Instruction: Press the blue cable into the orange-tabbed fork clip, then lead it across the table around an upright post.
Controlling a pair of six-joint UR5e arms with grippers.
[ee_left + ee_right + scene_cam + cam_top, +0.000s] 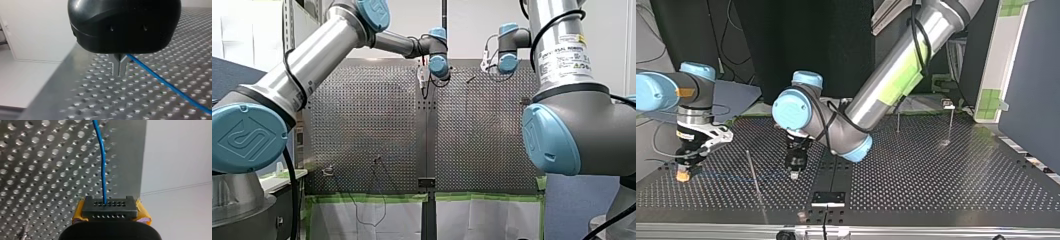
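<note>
Blue cable (102, 170): only wrist views show left pincer (120, 71) and right pincer (110, 206) clamping it.

The perforated metal desk (105, 100) is gleaming under the left hand (120, 72), whose glossy black shell is catching light above bare metal fingers (116, 66). The blue cable (170, 86) is looking smooth; the right hand (110, 211) is showing matt yellow pads (143, 213).
</note>
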